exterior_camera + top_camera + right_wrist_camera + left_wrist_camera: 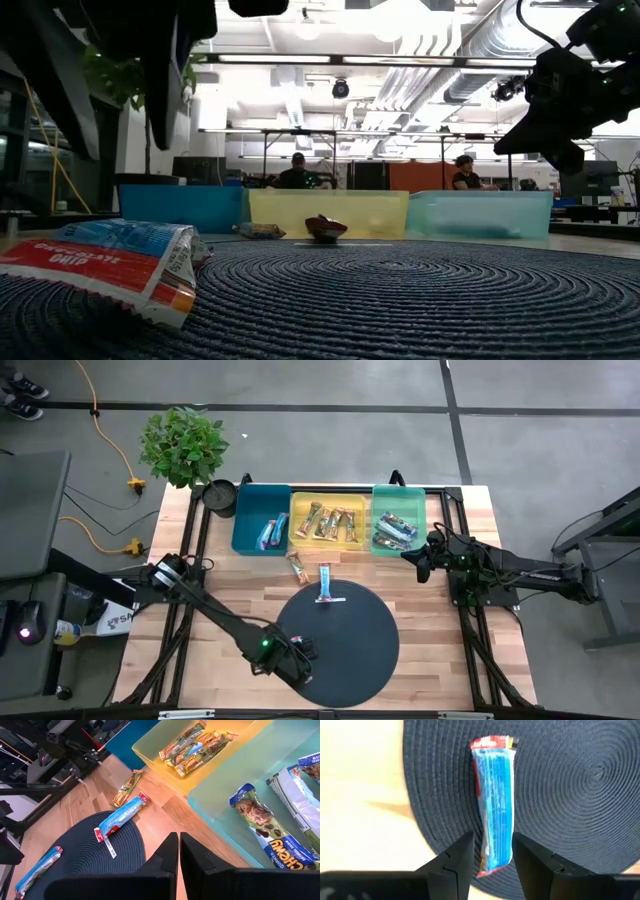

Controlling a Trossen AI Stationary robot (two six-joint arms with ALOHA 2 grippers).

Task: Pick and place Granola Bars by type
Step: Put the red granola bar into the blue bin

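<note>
Blue-wrapped granola bar (494,805) lies on the round woven mat (570,795), light with crinkly, slippery film; grasp across mid-length. Left gripper (492,857) straddles its end, fingers spread. Right gripper (178,851) is pressed together, empty.

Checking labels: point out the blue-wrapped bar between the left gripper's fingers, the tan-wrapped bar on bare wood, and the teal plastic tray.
Blue-wrapped bar (495,805), left wrist view, wrapper middle.
Tan-wrapped bar (297,567), high view, wrapper middle.
Teal plastic tray (252,510), high view, bare floor.
</note>
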